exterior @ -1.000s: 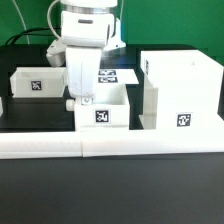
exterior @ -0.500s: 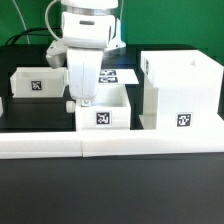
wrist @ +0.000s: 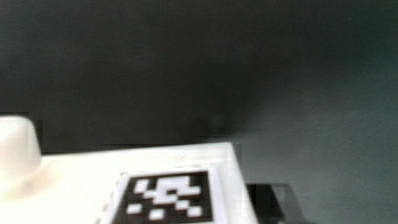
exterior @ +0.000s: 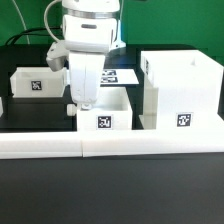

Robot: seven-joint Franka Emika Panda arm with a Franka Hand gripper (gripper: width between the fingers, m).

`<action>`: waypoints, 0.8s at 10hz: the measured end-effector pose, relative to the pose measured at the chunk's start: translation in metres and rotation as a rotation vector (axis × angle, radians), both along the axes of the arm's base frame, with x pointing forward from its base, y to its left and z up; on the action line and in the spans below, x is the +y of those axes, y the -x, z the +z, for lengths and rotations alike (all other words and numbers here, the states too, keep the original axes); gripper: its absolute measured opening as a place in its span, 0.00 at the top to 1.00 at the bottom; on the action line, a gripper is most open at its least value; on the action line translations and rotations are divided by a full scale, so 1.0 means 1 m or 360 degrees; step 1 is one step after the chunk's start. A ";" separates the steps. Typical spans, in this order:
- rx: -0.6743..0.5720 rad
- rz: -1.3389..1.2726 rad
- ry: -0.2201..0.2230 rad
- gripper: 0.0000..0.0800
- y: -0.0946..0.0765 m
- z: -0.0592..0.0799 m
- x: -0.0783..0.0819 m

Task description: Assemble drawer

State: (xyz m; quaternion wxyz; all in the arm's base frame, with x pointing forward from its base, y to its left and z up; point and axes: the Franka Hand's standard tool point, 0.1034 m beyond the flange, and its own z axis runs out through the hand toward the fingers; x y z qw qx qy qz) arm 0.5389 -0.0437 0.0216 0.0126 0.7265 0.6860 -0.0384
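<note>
A small white open-top tray (exterior: pixel 104 115) with a tag on its front wall sits in the middle, just behind the front rail. My gripper (exterior: pixel 83 102) reaches down at the tray's corner on the exterior view's left and looks shut on its wall. In the wrist view the tray's tagged wall (wrist: pixel 175 195) fills the lower part, with a dark finger (wrist: pixel 270 203) right beside it. The boxy white case (exterior: pixel 181 90) with a tag stands upright to the exterior view's right of the tray, close to it. A second tagged tray (exterior: pixel 36 85) sits at the back left.
A long low white border rail (exterior: pixel 60 146) runs along the front, right before the tray and case. The marker board (exterior: pixel 118 75) lies flat behind the tray, partly hidden by the arm. A black mat (wrist: pixel 214 70) covers the table.
The gripper and the middle tray have shifted together a little toward the front rail and toward the case. The case and the other tray have not moved.
</note>
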 end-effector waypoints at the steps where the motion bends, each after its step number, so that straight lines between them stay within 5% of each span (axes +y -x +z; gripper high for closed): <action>1: 0.0000 -0.0008 0.0000 0.91 0.000 -0.001 0.001; 8: -0.0100 -0.0075 -0.0017 0.91 -0.005 -0.002 0.015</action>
